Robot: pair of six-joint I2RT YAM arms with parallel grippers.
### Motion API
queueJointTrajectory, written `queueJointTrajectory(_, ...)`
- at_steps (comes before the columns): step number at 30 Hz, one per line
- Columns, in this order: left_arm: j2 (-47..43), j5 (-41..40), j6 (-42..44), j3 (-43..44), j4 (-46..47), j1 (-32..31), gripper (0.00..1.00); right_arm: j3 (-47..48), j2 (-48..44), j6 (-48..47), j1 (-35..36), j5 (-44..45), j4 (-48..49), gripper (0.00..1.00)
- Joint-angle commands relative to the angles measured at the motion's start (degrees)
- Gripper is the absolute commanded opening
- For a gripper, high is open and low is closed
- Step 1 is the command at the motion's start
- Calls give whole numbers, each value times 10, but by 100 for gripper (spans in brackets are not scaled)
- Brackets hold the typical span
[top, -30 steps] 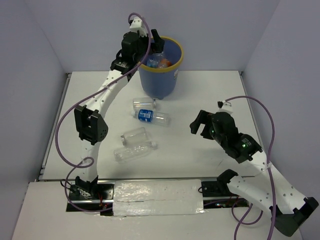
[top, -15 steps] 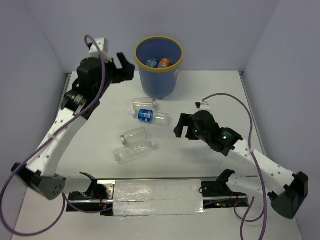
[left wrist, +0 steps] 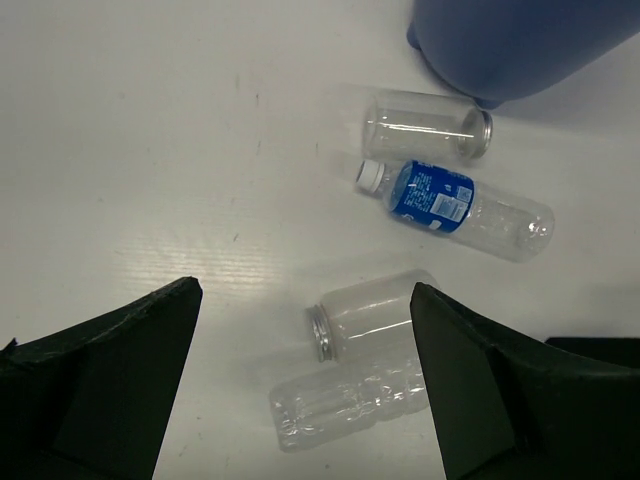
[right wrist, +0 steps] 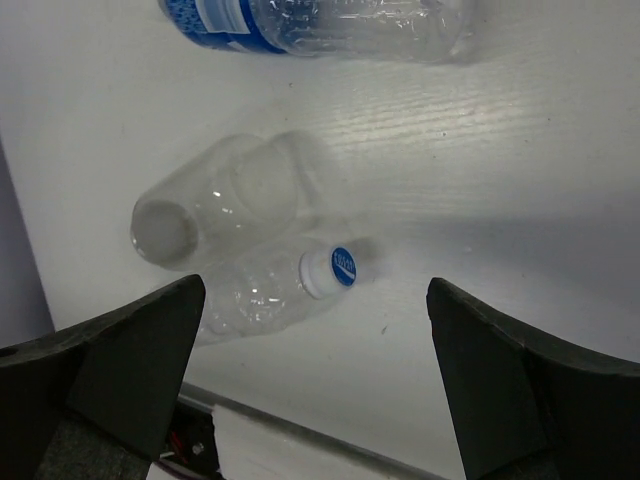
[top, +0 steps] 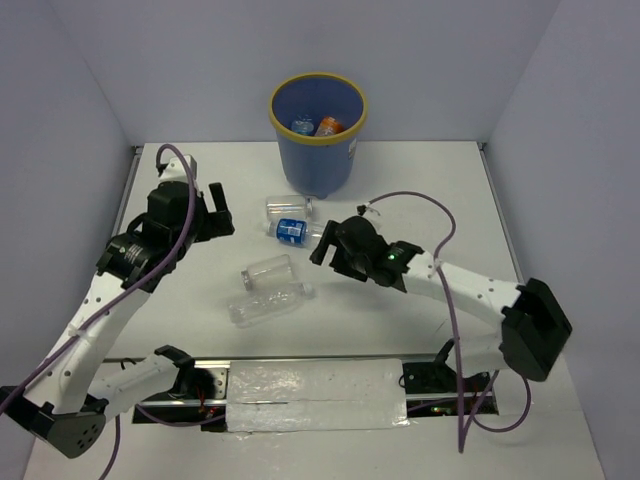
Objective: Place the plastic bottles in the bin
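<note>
Progress: we count at least two plastic bottles [top: 303,126] inside the bin [top: 318,165]; four more lie on the table [top: 420,190] near its base. Left end effector [top: 221,211] and right end effector [top: 322,240] are both spread wide, holding nothing.

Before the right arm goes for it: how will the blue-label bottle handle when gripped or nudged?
The blue-label bottle looks empty, the table showing through its clear body, so probably very light. It lies on its side, round, so a sideways nudge will likely roll it. Thin clear walls may dent under a hard squeeze.
</note>
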Motion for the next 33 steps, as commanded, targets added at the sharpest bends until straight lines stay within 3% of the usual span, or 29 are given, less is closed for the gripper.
queueJointTrajectory(1, -8, -18, -14, -4, -21, -2, 99, 92, 76, 9, -7, 28, 3, 100)
queueJointTrajectory(6, -5, -15, -11, -6, -8, -2, 99, 119, 123, 78, -11, 34, 10, 100)
queueJointTrajectory(9, 4, 1, 3, -1, -14, -2, 99, 144, 146, 37, -11, 41, 16, 100)
queueJointTrajectory(11, 16, 20, 13, 8, -35, -2, 99, 167, 151, -37, -11, 16, 21, 100)
queueJointTrajectory(15, 19, 71, 18, -19, -49, -2, 99, 198, 148, -83, -9, -29, -48, 100)
queueJointTrajectory(20, -4, 97, 8, -60, -53, -2, 99, 115, 126, 67, -9, -119, -52, 100)
queueJointTrajectory(25, -19, 73, 5, -66, -61, -2, 99, -61, 83, 252, -2, -231, 145, 100)
queueJointTrajectory(27, -20, 76, 7, -65, -60, -2, 99, -88, 89, 267, 5, -247, 246, 100)
queueJointTrajectory(33, -14, 87, 8, -68, -51, -2, 99, -55, 152, 265, 9, -265, 264, 100)
